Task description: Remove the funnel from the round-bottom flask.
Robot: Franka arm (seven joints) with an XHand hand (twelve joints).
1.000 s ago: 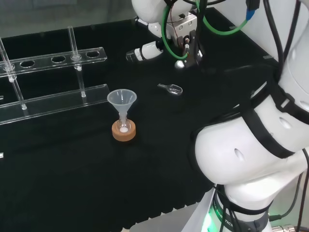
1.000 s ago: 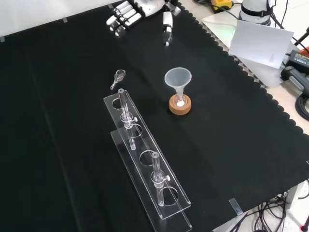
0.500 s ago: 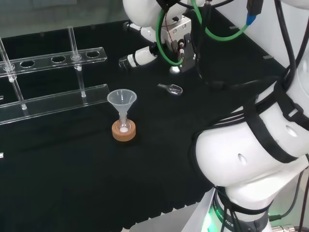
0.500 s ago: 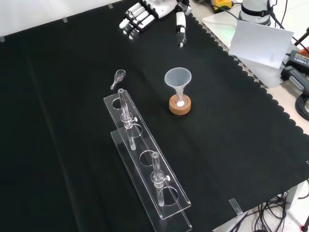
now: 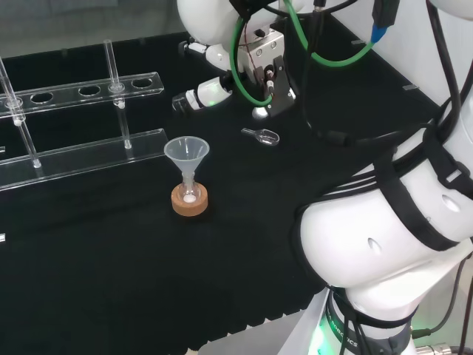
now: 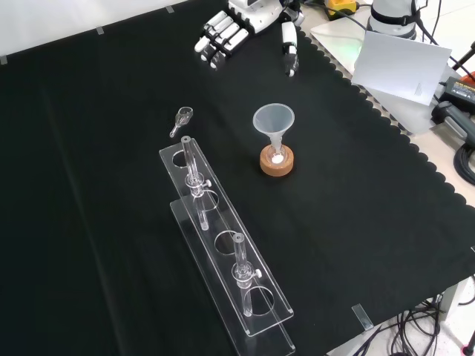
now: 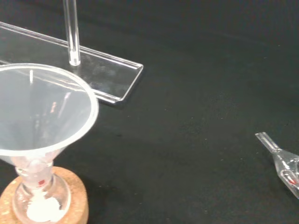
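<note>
A clear funnel point(image 5: 186, 151) point(image 6: 273, 119) point(image 7: 39, 109) stands with its stem in the neck of a small round-bottom flask point(image 5: 190, 192) point(image 6: 277, 155) point(image 7: 41, 200). The flask holds a little white powder and rests on a cork ring point(image 5: 189, 200) point(image 6: 276, 162) point(image 7: 74, 205). The black and white hand point(image 6: 237, 28) point(image 5: 205, 93) hovers above the cloth at the top of the front view, beyond the funnel and apart from it. Its fingers are straight and spread, the thumb point(image 6: 288, 49) pointing toward the funnel, and it holds nothing.
A clear rack point(image 5: 81, 126) point(image 6: 223, 248) point(image 7: 100, 74) with two upright glass tubes stands left of the flask in both the head and front views. A small glass scoop point(image 5: 261, 135) point(image 6: 181, 119) point(image 7: 282, 163) lies on the cloth. White arm links point(image 5: 384, 229) take up the head view's right.
The hand has moved rightward and a little lower in the front view, leftward in the head view, coming nearer the funnel. Its fingers stay straight. Funnel and flask have not moved.
</note>
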